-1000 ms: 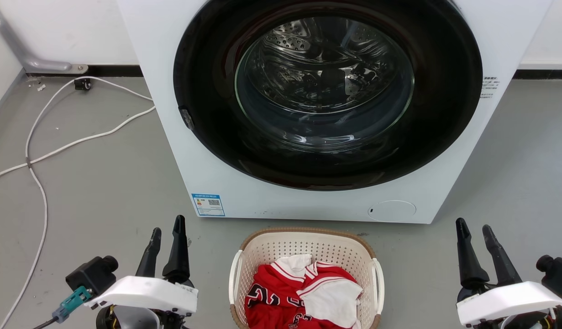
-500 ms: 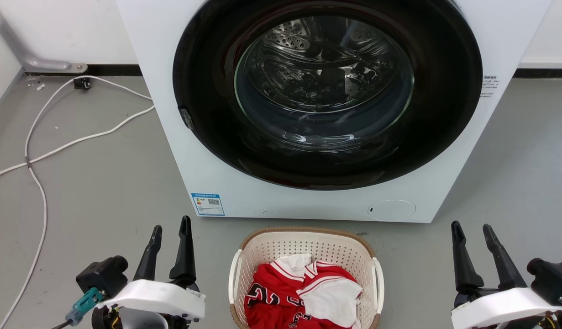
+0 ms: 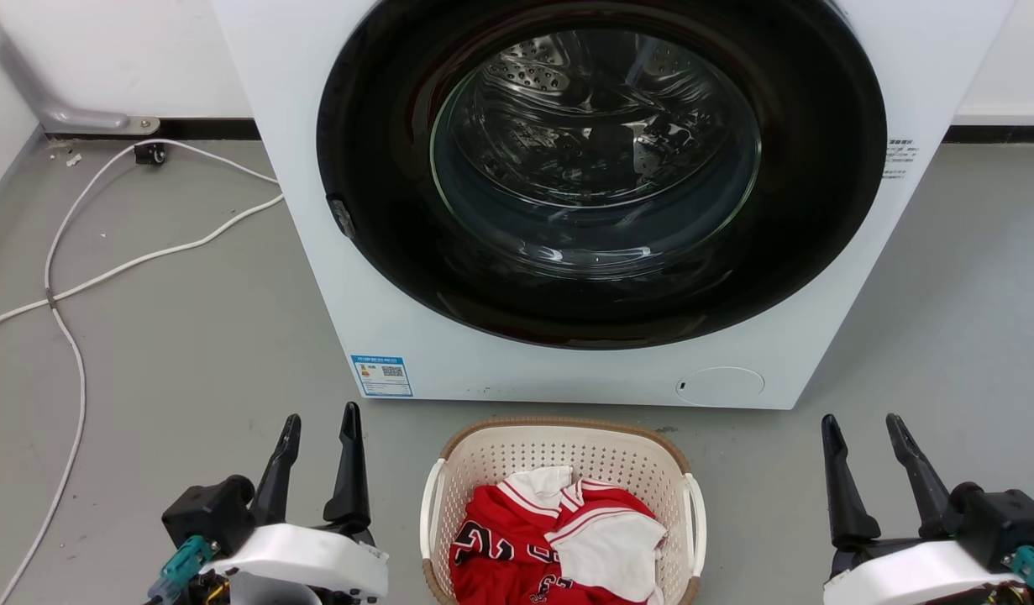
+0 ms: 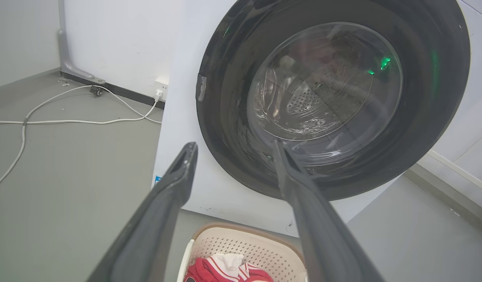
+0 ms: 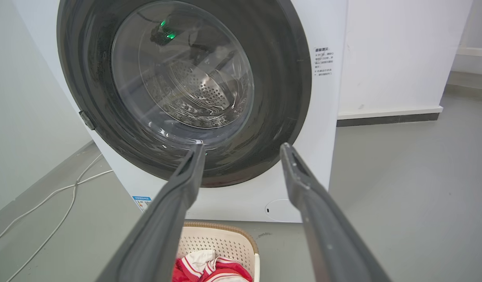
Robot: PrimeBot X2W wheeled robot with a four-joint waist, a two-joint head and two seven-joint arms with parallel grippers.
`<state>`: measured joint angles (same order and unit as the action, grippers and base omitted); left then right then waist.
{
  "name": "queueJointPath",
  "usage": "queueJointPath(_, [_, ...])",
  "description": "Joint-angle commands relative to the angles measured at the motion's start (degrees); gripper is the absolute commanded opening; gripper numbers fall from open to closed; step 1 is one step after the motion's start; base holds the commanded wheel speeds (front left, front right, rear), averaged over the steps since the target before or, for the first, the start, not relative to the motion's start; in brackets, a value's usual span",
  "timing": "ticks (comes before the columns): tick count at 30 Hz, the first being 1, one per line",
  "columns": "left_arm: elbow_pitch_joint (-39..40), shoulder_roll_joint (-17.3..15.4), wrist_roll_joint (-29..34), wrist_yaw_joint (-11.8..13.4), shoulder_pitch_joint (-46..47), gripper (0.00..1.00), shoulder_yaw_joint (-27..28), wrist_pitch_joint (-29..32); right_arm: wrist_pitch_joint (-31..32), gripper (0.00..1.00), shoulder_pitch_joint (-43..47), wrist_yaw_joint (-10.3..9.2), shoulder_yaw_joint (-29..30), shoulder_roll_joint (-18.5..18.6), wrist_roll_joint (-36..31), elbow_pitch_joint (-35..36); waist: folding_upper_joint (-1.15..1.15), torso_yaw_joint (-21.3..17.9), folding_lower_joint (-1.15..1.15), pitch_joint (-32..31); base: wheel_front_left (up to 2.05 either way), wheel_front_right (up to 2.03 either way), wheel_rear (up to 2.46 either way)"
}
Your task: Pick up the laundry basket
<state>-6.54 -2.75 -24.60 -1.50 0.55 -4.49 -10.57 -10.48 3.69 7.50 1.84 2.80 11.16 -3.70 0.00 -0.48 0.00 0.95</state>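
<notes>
The laundry basket (image 3: 517, 449), cream perforated plastic with a brown rim and white side handles, stands on the grey floor in front of the washer and holds red-and-white clothes (image 3: 558, 538). It also appears low in the left wrist view (image 4: 260, 246) and the right wrist view (image 5: 221, 239). My left gripper (image 3: 322, 418) hovers open to the basket's left, apart from it. My right gripper (image 3: 862, 418) is open to the basket's right, with a wider gap to the handle. Nothing sits between either pair of fingers (image 4: 178, 180) (image 5: 190, 172).
A white front-loading washer (image 3: 382, 294) with a round dark glass door (image 3: 600, 168) stands just behind the basket. White cables (image 3: 71, 286) trail over the floor at the left toward the wall. Grey floor lies on both sides of the washer.
Both arms have turned slightly: the left gripper shifted right toward the basket, the right gripper shifted left. Both stay open. The basket has not moved.
</notes>
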Motion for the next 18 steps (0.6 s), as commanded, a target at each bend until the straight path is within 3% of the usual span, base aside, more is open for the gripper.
queueJointPath(1, [0.55, -0.16, 1.13, 0.04, -0.15, 1.00, -0.08, -0.39, -0.47, 1.00, 0.43, -0.02, -0.10, 0.15, -1.28, 0.74, 0.00, -0.01, 0.00, 0.00, 0.00, 0.00, 0.00])
queueJointPath(18, [0.59, -0.17, 9.19, 0.90, -0.97, 1.00, -0.89, -2.50, -2.60, 1.00, 1.56, -0.02, -0.36, 0.14, -10.38, 1.29, 0.00, -0.15, 0.00, 0.34, 0.00, 0.00, 0.00])
